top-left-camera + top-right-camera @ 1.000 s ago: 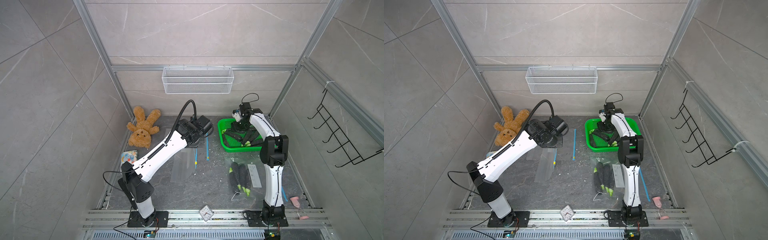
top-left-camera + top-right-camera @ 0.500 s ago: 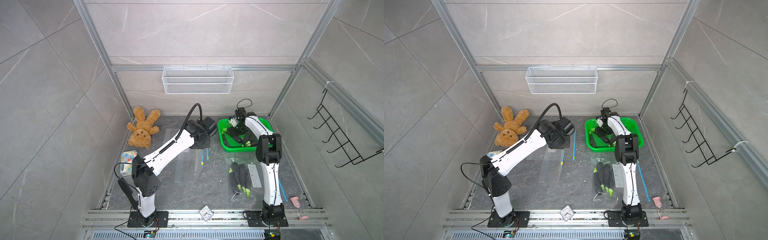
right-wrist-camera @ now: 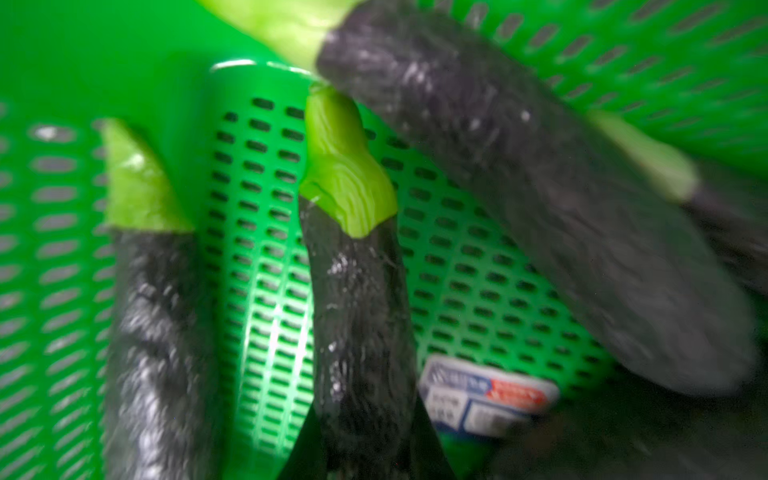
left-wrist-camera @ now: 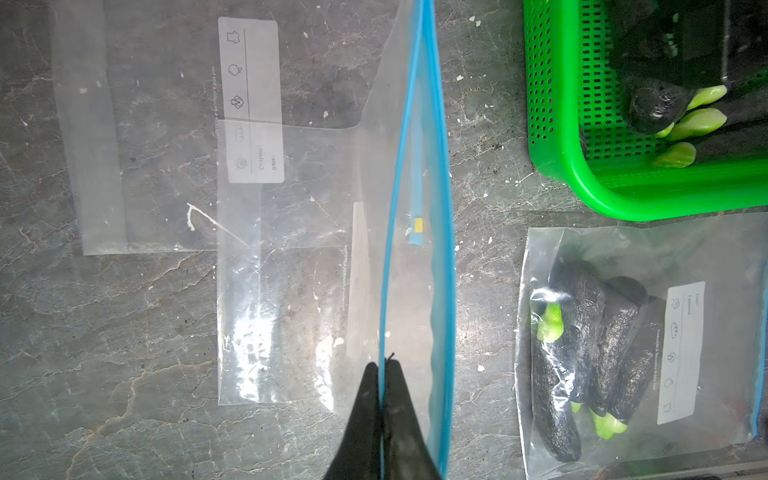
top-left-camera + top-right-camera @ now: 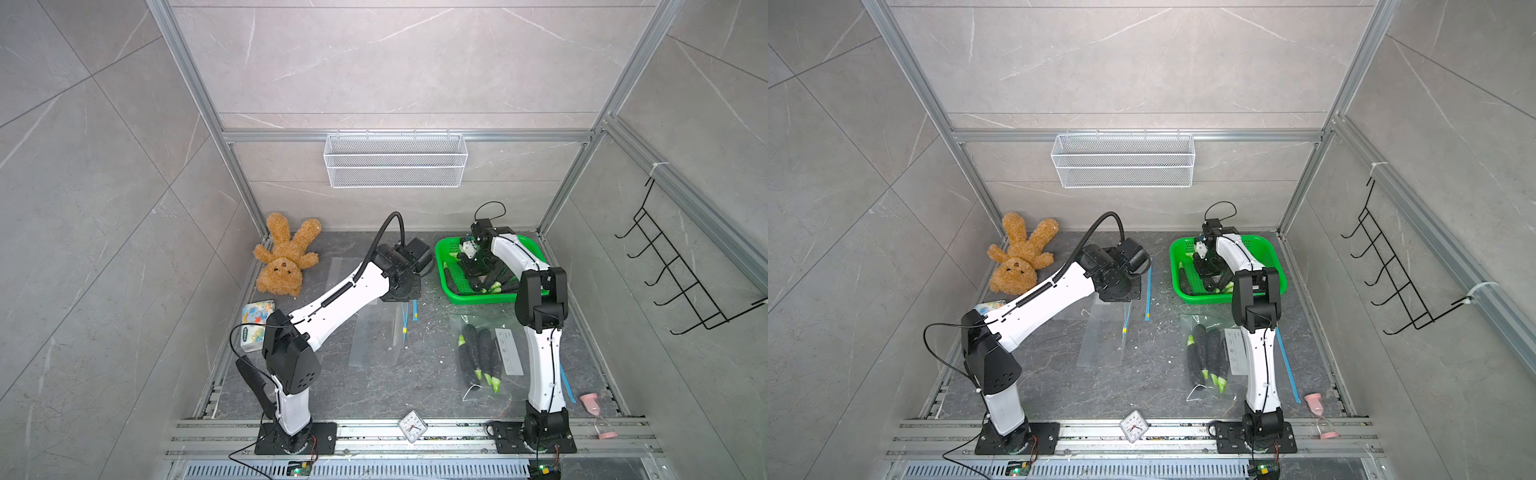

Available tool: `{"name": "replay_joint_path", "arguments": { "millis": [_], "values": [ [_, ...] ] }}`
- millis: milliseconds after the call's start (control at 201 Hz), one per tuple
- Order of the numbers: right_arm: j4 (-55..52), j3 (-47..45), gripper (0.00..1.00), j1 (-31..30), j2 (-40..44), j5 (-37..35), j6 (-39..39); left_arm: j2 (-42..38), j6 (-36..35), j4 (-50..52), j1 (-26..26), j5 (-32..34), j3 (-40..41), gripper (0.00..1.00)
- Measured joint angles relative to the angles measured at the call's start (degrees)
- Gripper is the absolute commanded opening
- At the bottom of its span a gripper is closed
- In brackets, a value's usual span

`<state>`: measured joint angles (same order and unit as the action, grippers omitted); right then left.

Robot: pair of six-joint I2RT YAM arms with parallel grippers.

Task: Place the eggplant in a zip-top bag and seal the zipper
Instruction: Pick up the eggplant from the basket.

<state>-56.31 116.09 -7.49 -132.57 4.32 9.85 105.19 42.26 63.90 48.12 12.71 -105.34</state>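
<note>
Your right gripper sits in the green basket, jaws snug on both sides of the eggplant; its long axis runs straight out, stem far; left gripper is clamped on the zip-top bag's blue lip, mouth open, off to your left.

The left gripper pinches one blue zipper lip of a clear zip-top bag, mouth gaping; nearby lie a green basket and a second bag holding eggplants.

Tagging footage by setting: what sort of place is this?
Likely a robot lab cell: aluminium frame around tiled walls, two arms bolted to a rail, a teddy bear as prop.
</note>
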Motion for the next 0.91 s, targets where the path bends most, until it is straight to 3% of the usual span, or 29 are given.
{"name": "replay_joint_path", "arguments": {
  "millis": [244, 468, 692, 906],
  "values": [
    [0.7, -3.7, 0.03, 0.0, 15.5, 2.0, -3.5, -1.9, 1.5, -2.1, 0.0, -1.2, 3.0, 0.00],
    [6.1, -18.0, 0.00, -0.7, 31.0, 8.6, -9.6, -4.7, 3.5, -5.0, 0.0, -1.2, 5.4, 0.00],
    [24.2, -41.0, 0.00, -3.3, 49.6, 21.2, -27.2, -8.1, 6.4, -9.4, 0.0, -1.1, 9.4, 0.00],
    [42.8, -46.0, 0.00, -12.3, 52.6, 23.8, -42.4, -9.3, 7.2, -12.0, 0.0, -1.2, 11.3, 0.00]
  ]
}}
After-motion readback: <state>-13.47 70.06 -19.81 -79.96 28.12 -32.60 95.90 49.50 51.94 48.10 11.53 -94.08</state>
